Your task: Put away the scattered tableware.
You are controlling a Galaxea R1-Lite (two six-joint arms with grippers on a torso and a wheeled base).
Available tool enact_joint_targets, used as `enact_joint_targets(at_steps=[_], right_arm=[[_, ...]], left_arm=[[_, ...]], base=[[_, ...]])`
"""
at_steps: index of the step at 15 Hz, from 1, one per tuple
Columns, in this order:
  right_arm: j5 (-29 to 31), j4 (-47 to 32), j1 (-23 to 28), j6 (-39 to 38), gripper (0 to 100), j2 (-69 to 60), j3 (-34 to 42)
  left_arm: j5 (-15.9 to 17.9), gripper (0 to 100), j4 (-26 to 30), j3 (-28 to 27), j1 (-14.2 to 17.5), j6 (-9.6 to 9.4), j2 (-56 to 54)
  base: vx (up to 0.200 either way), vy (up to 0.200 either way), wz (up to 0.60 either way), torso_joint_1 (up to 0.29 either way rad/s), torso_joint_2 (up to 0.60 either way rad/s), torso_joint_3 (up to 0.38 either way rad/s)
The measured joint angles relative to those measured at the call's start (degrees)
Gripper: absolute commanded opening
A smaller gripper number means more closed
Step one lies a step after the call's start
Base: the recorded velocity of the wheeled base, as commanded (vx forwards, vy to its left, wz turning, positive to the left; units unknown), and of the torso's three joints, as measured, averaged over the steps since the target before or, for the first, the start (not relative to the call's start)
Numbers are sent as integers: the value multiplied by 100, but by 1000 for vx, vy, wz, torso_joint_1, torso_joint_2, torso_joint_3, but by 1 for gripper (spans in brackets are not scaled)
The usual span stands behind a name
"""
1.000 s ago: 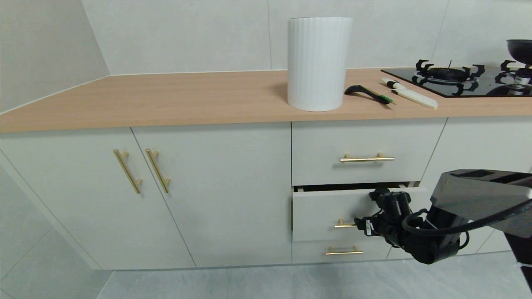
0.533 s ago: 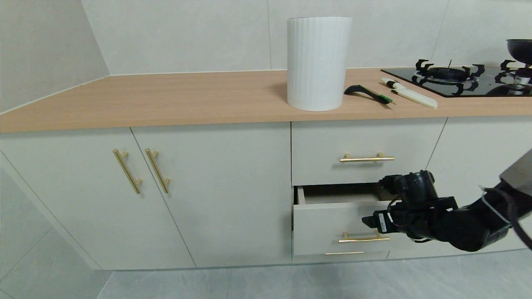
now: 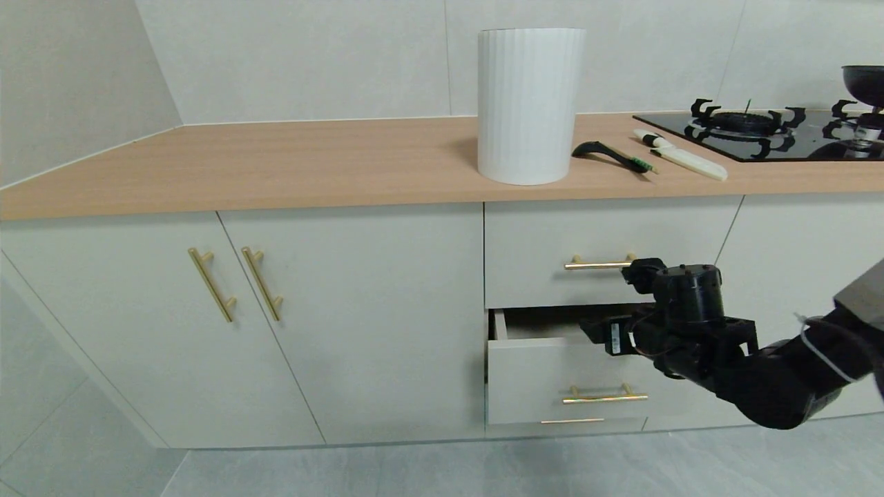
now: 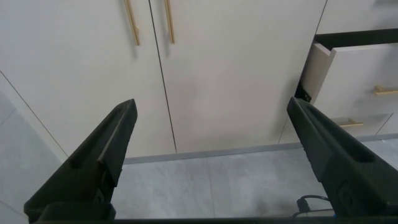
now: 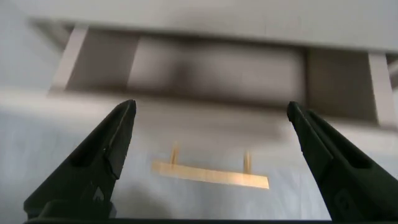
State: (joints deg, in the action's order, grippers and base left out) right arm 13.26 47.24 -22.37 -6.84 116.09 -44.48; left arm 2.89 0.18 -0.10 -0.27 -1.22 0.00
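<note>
Lower right: drawer (image 3: pixel 552 359) open, right gripper (image 3: pixel 617 301) at it, jaws apart, empty. Upper right: ladle (image 3: pixel 611 155), knife (image 3: pixel 684 160) on counter (image 3: pixel 276 162), not yet stowed.

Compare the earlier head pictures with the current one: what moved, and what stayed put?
The drawer slid out toward the robot, from barely open to well open, drawn by the right gripper at its handle. The gripper then left the handle and rose above the drawer's front, open. The canister, ladle and knife on the counter stayed put.
</note>
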Motion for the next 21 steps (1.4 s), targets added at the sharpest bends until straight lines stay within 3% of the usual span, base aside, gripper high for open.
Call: enact_joint_targets(at_steps=[3, 10, 16, 21], right_arm=[[318, 1158, -6, 9, 100, 855, -138], [349, 1221, 73, 15, 100, 1370, -247], [285, 663, 77, -2, 100, 1158, -127], [162, -413, 82, 2, 100, 751, -90]], left_arm=[[0, 100, 0, 0, 0, 0, 0], [0, 100, 0, 0, 0, -1, 0], [0, 100, 0, 0, 0, 0, 0], [1, 100, -2, 0, 2, 0, 0]], base=[[0, 0, 0, 0, 0, 0], [0, 0, 0, 0, 0, 0], [0, 0, 0, 0, 0, 0], [0, 0, 0, 0, 0, 0]])
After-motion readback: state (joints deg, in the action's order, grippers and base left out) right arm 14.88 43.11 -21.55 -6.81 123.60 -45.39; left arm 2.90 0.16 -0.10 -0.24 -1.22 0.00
